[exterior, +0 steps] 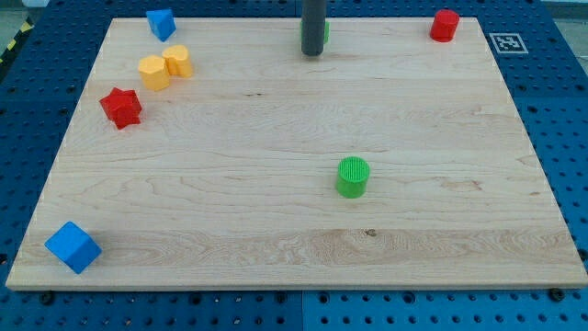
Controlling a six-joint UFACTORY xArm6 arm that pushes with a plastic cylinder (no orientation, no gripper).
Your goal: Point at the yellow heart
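Two yellow blocks sit side by side at the view's upper left. The right one (pixel 177 61) has a lobed outline and looks like the yellow heart. The left one (pixel 153 72) looks like a hexagon. My tip (pixel 313 53) rests on the board at the view's top centre, far to the right of both yellow blocks and not touching them. A green block (pixel 326 31) is mostly hidden behind the rod, so I cannot make out its shape.
A red star (pixel 120 108) lies below and left of the yellow blocks. A blue block (pixel 161 24) is at the top left and a blue cube (pixel 72 246) at the bottom left. A green cylinder (pixel 352 176) stands right of centre, and a red block (pixel 445 25) at the top right.
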